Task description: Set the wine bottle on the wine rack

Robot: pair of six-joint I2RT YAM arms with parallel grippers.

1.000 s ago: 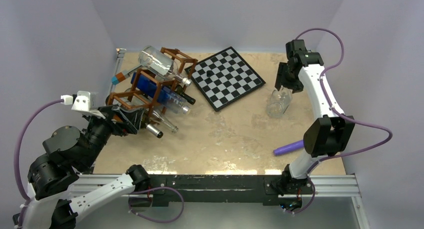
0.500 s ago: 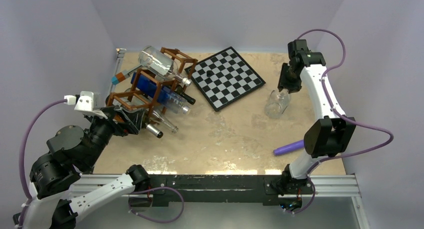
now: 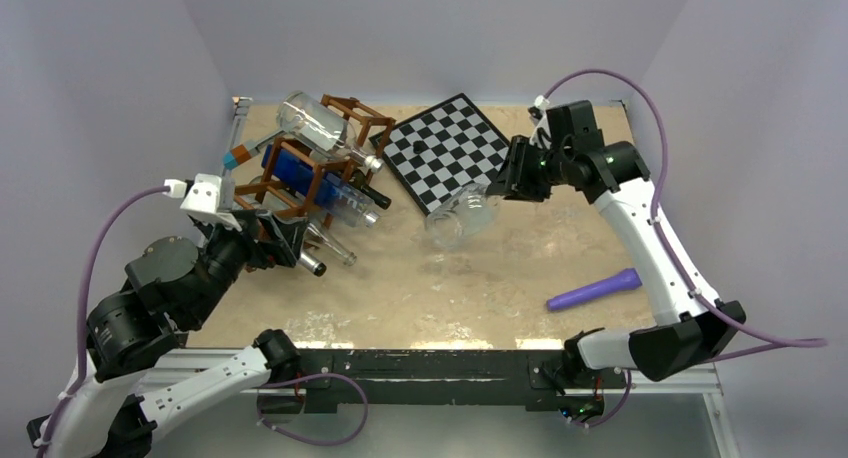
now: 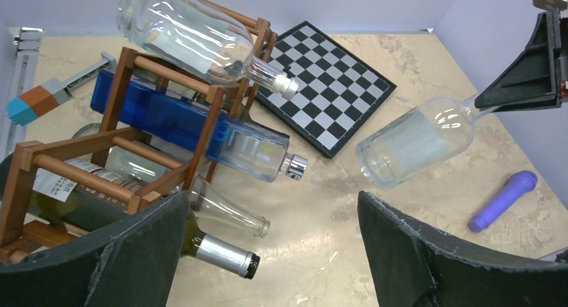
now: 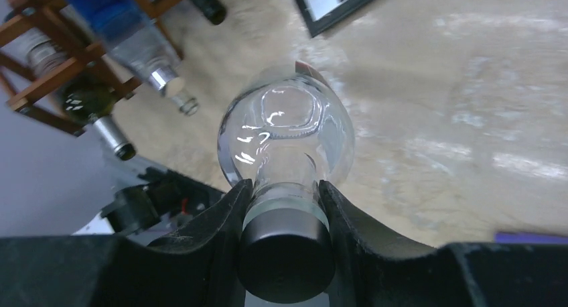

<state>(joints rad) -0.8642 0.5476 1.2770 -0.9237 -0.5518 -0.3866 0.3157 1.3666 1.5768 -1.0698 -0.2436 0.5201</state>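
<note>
The wine bottle (image 3: 462, 216) is clear glass with a black cap. It hangs tilted above the table's middle, base toward the rack, and also shows in the left wrist view (image 4: 415, 143) and the right wrist view (image 5: 287, 136). My right gripper (image 3: 507, 181) is shut on its neck just below the cap (image 5: 281, 200). The reddish-brown wine rack (image 3: 322, 163) stands at the far left and holds several bottles; it also shows in the left wrist view (image 4: 213, 123). My left gripper (image 3: 285, 240) is open and empty just in front of the rack (image 4: 271, 196).
A black-and-white checkerboard (image 3: 440, 138) lies at the back centre, partly under the held bottle. A purple cylinder (image 3: 593, 289) lies at the near right. A green bottle's silver-foiled neck (image 4: 214, 250) and a clear neck (image 4: 231, 216) stick out of the rack's near end.
My right gripper has lifted the clear bottle from where it stood at the right, tipped it over and carried it left toward the table's middle. My left arm has shifted slightly right.
</note>
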